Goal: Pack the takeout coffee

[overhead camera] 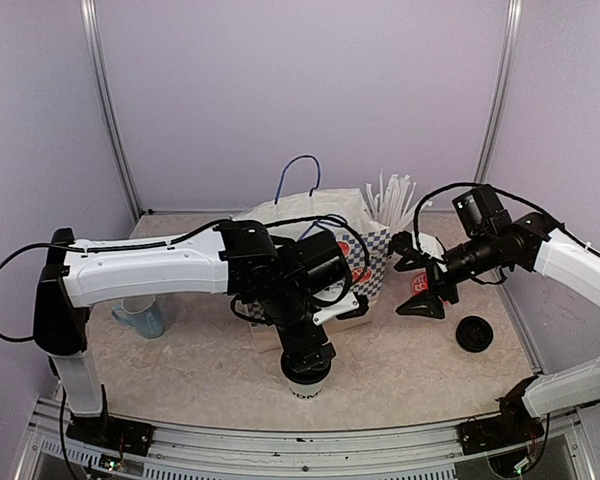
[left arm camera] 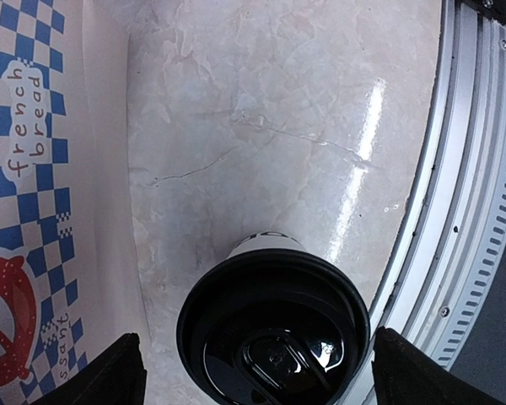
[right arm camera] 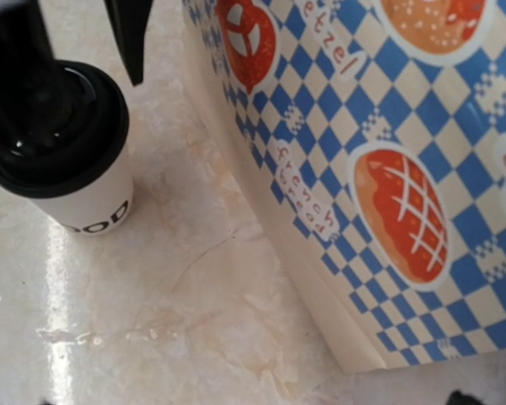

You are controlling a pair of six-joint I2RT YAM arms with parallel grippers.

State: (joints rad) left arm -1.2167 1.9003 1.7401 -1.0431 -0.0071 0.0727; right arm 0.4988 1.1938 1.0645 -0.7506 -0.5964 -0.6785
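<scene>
The left gripper [overhead camera: 306,362] points straight down over the takeout coffee cup [overhead camera: 307,388], a white paper cup with a black plastic lid and black lettering near its base. The cup stands upright on the marbled table [overhead camera: 210,365], near the front edge and just in front of the blue-and-white checked bakery bag [overhead camera: 373,262]. In the left wrist view the left gripper [left arm camera: 261,371] is released: its two fingers [left arm camera: 101,375] stand on either side of the lid of the cup [left arm camera: 274,329]. A strip of table shows between the lid and the finger on the bag side, and the other finger stands just beside the rim. The cup rests on the table and is not lifted. The bag [left arm camera: 25,211] stands close to the cup on one side, and the aluminium table rail [left arm camera: 455,211] runs along the other. The right gripper [overhead camera: 415,275] hangs above the table just beside the right face of the bag, with its jaws spread wide and nothing between them. Its wrist view looks along the printed wall of the bag [right arm camera: 388,169] toward the cup [right arm camera: 63,160], with the left arm's dark fingers [right arm camera: 131,42] above the lid. A loose round black lid [overhead camera: 474,333] lies flat on the table to the right of the right gripper. White straws [overhead camera: 395,200] stand up behind the bag. A light-blue mug [overhead camera: 145,318] stands at the far left, partly hidden by the left arm.
</scene>
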